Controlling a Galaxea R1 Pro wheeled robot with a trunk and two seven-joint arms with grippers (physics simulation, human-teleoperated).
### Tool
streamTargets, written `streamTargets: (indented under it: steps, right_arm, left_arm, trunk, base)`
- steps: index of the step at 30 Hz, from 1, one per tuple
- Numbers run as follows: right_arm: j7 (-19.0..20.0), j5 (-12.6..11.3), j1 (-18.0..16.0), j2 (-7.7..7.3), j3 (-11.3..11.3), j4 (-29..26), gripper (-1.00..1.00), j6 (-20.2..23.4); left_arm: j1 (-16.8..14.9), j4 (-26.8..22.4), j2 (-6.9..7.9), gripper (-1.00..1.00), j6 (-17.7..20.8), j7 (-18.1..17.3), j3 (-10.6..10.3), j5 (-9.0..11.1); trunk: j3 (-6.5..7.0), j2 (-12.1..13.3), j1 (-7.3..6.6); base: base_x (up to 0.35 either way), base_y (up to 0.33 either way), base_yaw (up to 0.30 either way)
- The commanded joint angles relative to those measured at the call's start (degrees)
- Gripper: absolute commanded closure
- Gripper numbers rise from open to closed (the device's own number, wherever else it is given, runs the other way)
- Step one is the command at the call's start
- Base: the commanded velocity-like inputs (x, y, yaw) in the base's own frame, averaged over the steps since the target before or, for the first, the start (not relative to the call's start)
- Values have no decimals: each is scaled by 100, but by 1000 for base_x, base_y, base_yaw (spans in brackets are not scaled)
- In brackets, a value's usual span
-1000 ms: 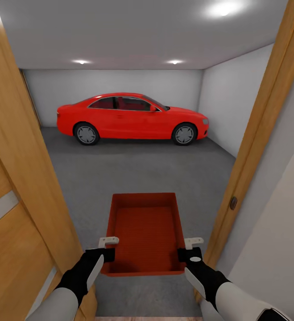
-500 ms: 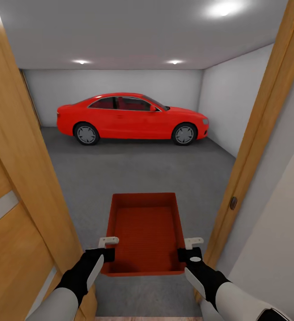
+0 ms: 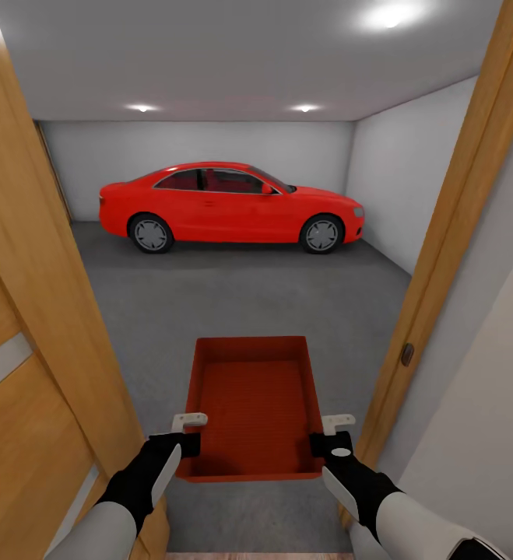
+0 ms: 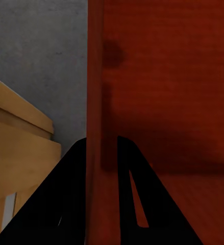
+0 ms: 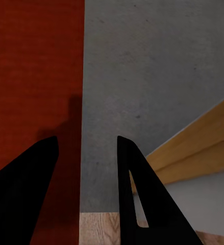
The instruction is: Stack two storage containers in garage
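container (image 3: pixel 252 404) between end effectors, car (image 3: pixel 229 204) behind — doorway

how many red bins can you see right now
1. The storage container is held in the garage doorway, above the grey floor, by the left tool and right tool at its near corners. A second container may be elsewhere.

Red-orange container (image 3: pixel 256 404), red car (image 3: pixel 229 206), speckled grey floor (image 3: pixel 248 299).

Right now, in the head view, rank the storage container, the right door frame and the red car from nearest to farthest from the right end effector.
1. Storage container: its right wall sits at the right end effector.
2. Right door frame: just to the right, beside the arm.
3. Red car: far ahead, parked along the garage's back wall.
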Motion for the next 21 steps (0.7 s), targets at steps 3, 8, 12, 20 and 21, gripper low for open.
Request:
streamTargets:
  steps: [3, 8, 12, 20, 21]
  right_arm:
    - [-48, -104, -4, 109, 25, -8, 100, 28]
    - [-48, -104, -4, 109, 25, -8, 100, 28]
    - [-48, -104, -4, 109, 25, -8, 100, 28]
    - [-48, -104, -4, 109, 25, -8, 100, 28]
    - [-48, -104, -4, 109, 25, -8, 100, 28]
  left_arm:
    - [-2, -22, -4, 100, -32, 190, 35, -181]
    - [-4, -22, -4, 100, -32, 190, 35, -177]
    - [-4, -22, -4, 100, -32, 190, 35, -180]
    - [-3, -22, -4, 100, -32, 190, 35, -180]
    - [-3, -22, -4, 100, -32, 192, 35, -181]
  trunk:
    - [-10, -8, 2]
    - [-10, -8, 2]
    - [-10, -8, 2]
    - [-10, -8, 2]
    - [-10, -8, 2]
  base:
    - [0, 0, 0]
    - [0, 0, 0]
    - [0, 0, 0]
    - [0, 0, 0]
    - [0, 0, 0]
